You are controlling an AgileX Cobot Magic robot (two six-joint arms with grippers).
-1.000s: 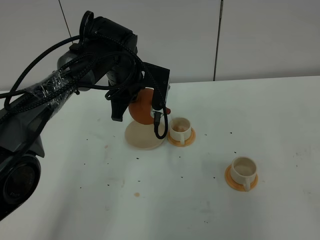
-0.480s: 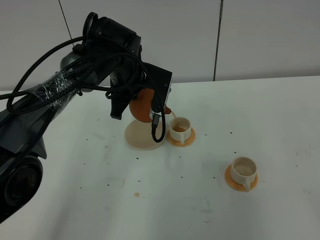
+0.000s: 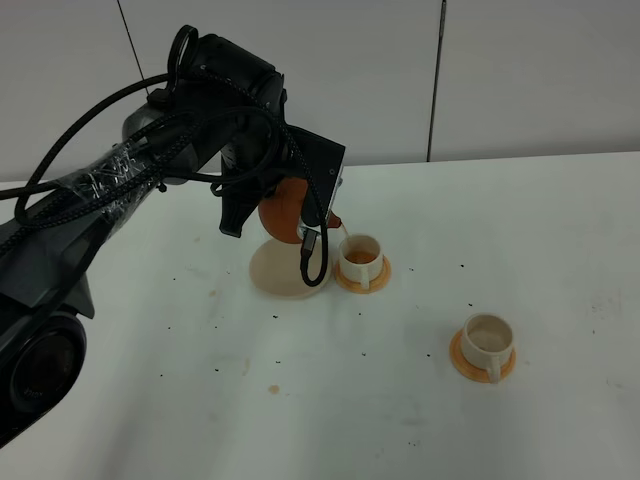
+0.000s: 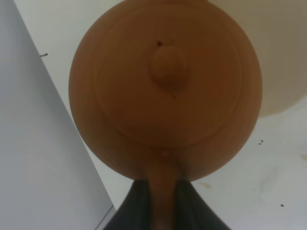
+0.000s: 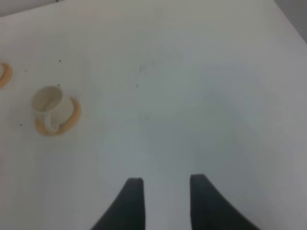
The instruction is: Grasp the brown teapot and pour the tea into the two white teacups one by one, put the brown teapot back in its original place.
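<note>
reddish-brown teapot, off-white teacups on orange coasters, pale beige saucer, white table

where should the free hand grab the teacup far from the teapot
Pinch the right teacup by its wall at the rim, coming straight down with the right hand, one finger inside. It stands upright, mouth open; its handle is small and points toward the near edge of the table, so probably avoid that side.
</note>
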